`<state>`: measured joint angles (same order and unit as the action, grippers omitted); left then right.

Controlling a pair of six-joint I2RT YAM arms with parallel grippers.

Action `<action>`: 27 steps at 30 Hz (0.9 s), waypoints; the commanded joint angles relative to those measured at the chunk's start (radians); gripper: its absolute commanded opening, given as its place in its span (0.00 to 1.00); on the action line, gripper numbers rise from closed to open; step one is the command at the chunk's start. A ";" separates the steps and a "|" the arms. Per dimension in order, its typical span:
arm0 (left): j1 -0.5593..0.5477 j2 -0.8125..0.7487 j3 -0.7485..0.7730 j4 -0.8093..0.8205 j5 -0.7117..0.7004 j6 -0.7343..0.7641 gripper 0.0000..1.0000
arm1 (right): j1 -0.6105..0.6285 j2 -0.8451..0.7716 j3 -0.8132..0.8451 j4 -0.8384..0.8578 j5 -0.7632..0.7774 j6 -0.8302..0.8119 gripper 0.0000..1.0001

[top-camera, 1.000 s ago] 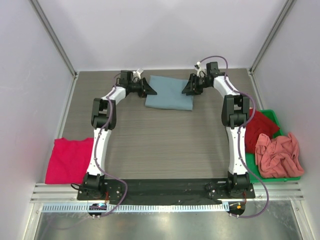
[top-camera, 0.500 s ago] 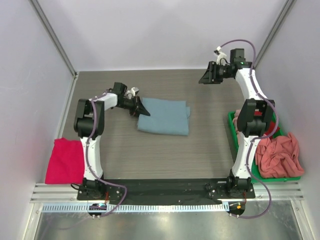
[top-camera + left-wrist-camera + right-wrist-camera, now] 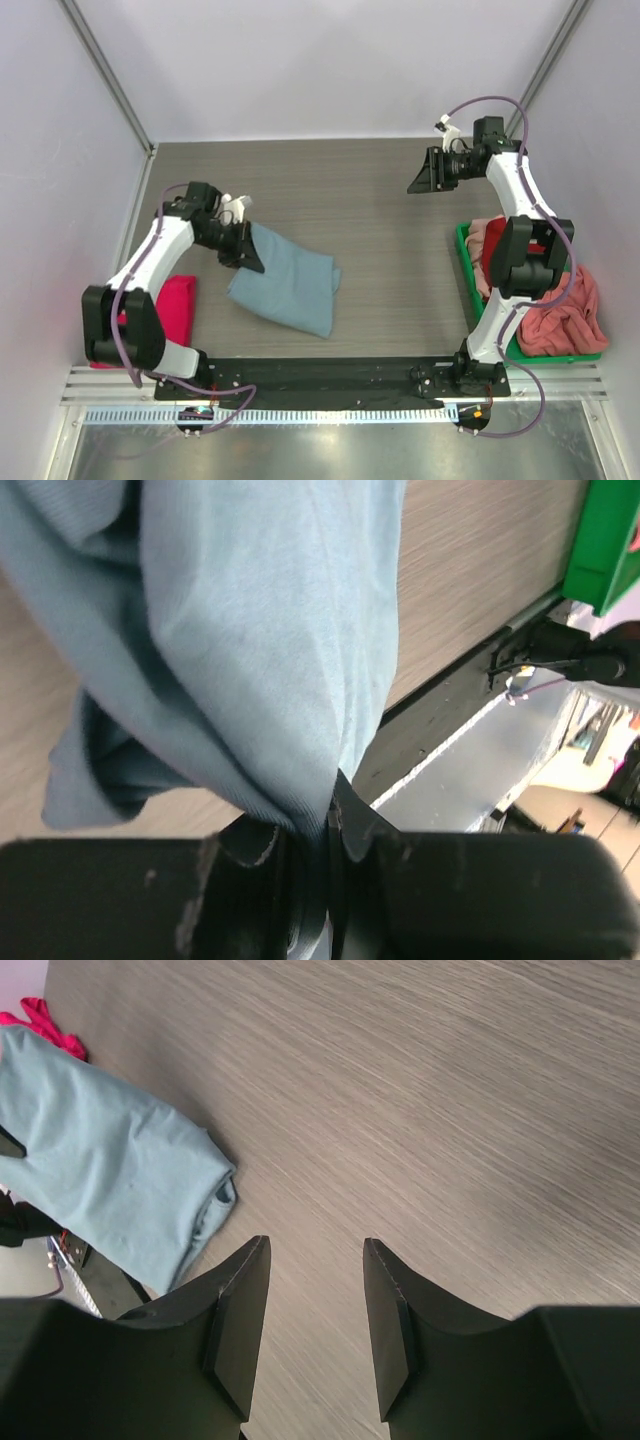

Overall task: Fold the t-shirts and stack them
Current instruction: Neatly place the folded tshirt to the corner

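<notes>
Grey-blue t-shirt [image 3: 290, 285] is held folded and lifted by the left gripper, well apart from the green bin [image 3: 463, 270], across toward the left arm's side. The left gripper [image 3: 243, 258] is clamped on the shirt edge farthest from the bin. In the left wrist view the cloth [image 3: 260, 630] is pinched and bunched between the closed fingers of the gripper [image 3: 325, 810], and a corner of the bin [image 3: 605, 540] shows far off at the top right. Magenta-pink t-shirt [image 3: 178, 305] sits farther still from the bin, just past the grey-blue one and partly hidden by the left arm. Salmon-pink t-shirt [image 3: 575, 320] is crumpled inside the bin, spilling over its rim. The right gripper [image 3: 418, 180] hangs over bare table just beyond the bin's far corner. Its jaws are parted with nothing between them [image 3: 315, 1250], and its camera looks away from the bin at the grey-blue shirt [image 3: 110, 1170] and a bit of magenta [image 3: 45, 1020].
</notes>
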<state>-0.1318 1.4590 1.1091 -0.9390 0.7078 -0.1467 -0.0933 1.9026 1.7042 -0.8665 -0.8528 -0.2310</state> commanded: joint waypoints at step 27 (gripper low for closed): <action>0.262 -0.350 0.038 -0.670 -0.436 0.641 0.00 | 0.020 -0.076 -0.028 0.011 -0.038 -0.014 0.44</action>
<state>0.1188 1.2030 1.1828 -1.3045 0.3309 0.4210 -0.0837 1.8431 1.6714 -0.8726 -0.8848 -0.2520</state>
